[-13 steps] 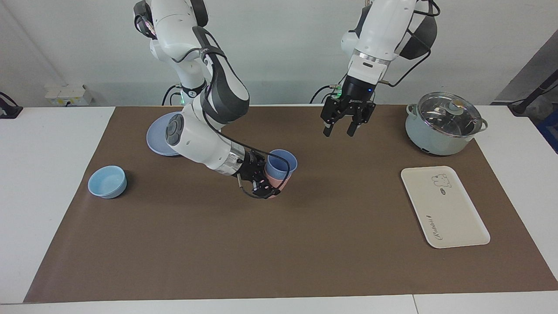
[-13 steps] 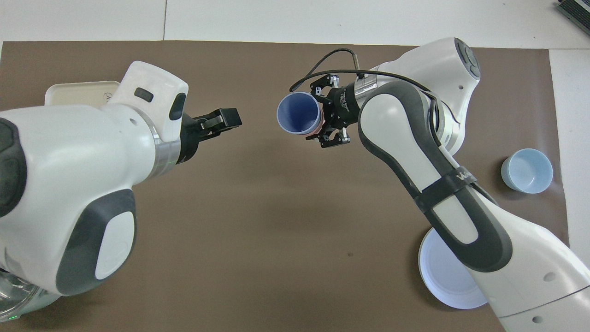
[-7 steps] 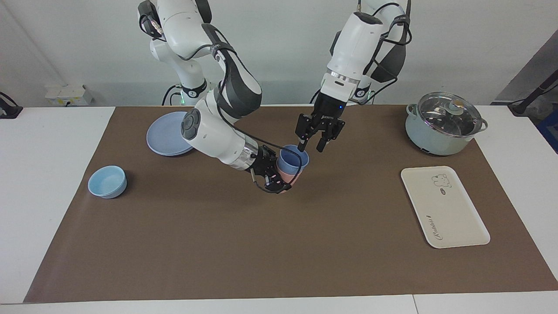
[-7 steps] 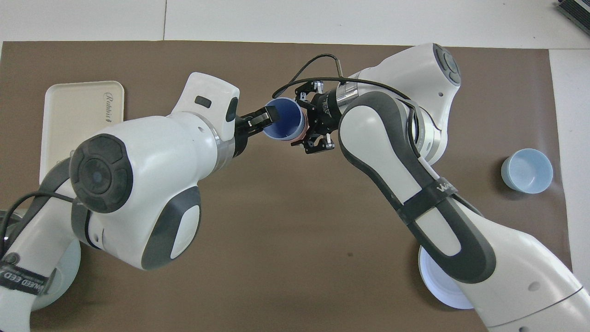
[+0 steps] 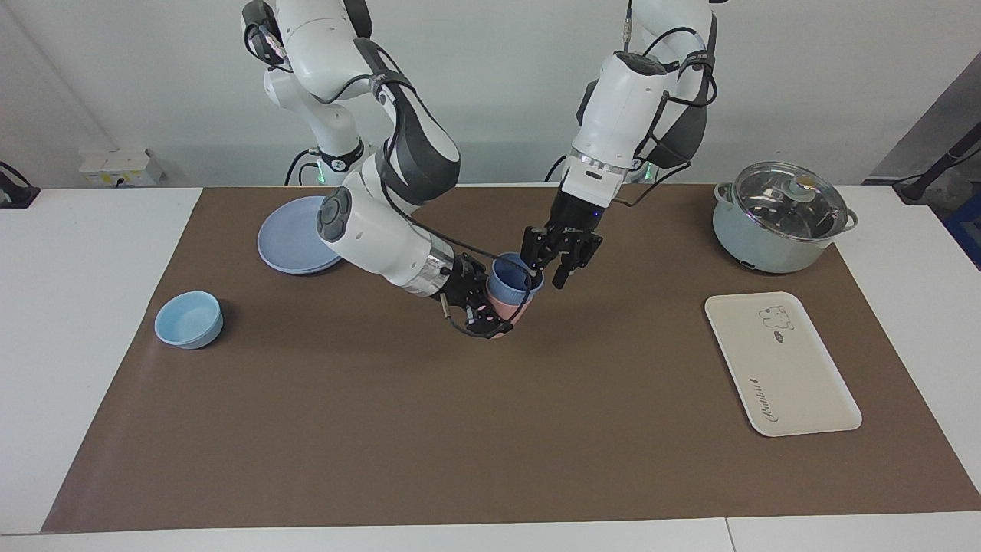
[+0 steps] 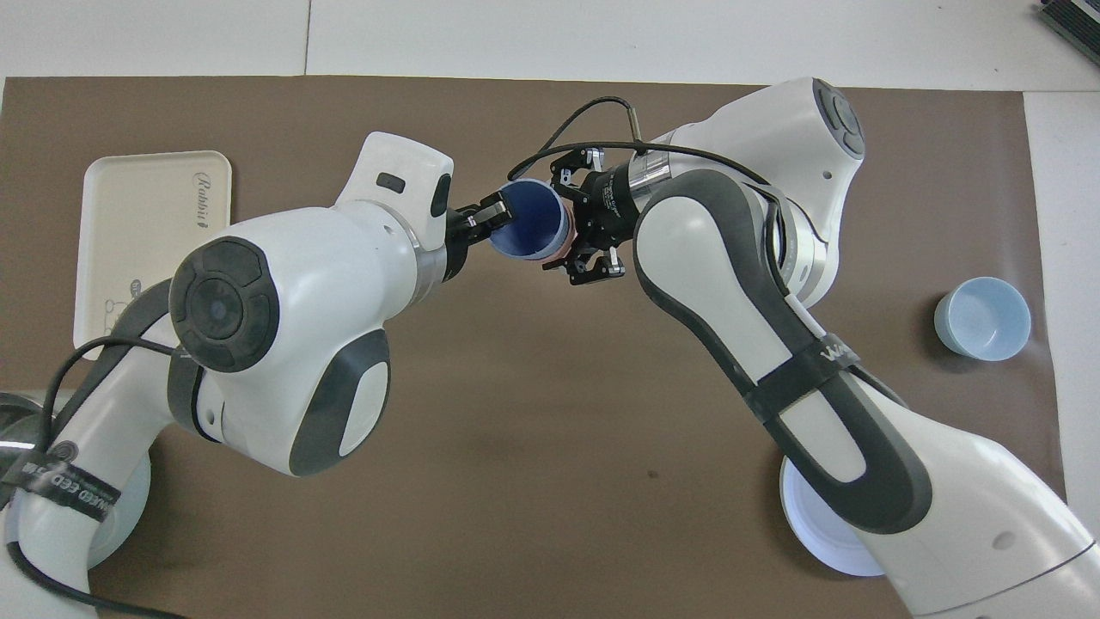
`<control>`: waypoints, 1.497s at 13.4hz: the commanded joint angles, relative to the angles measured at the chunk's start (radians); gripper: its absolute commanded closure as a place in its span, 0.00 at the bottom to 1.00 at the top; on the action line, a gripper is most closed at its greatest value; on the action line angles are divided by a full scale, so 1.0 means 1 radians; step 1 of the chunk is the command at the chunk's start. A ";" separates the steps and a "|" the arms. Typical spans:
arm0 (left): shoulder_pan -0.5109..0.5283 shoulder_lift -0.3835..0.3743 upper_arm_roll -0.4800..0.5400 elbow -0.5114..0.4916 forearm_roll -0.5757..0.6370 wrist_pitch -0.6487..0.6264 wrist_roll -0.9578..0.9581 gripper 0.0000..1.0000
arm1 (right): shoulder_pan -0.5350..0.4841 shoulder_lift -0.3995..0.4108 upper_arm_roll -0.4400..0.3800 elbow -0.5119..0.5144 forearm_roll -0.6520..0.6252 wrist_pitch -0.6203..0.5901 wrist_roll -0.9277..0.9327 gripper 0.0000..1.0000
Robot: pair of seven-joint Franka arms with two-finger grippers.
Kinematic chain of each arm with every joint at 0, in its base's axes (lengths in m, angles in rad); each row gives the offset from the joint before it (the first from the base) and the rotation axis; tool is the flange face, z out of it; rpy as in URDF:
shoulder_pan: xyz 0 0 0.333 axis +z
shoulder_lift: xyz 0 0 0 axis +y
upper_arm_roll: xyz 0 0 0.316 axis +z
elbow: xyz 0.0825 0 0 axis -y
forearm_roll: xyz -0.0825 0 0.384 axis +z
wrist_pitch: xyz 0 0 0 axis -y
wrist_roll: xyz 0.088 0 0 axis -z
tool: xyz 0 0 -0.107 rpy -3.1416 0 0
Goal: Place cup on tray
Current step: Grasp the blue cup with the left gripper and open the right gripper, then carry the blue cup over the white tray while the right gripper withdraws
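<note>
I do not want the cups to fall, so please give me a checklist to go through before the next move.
1. Right gripper shut on the pink cup: ok.
2. Cup separated from the pink cup: not ok, it is nested inside it.
3. Left gripper at the cup's rim, one jaw inside and one outside: ok.
4. Left jaws closed on the rim: not ok, they are open.
5. Tray has bare room for the cup: ok.

Round blue plate [image 6: 825, 537] mostly under right arm, overhead view.
</note>
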 commanded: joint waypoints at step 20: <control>0.507 -0.178 0.035 0.046 -0.057 -0.457 0.662 1.00 | -0.270 -0.090 -0.011 -0.093 -0.017 -0.048 -0.026 1.00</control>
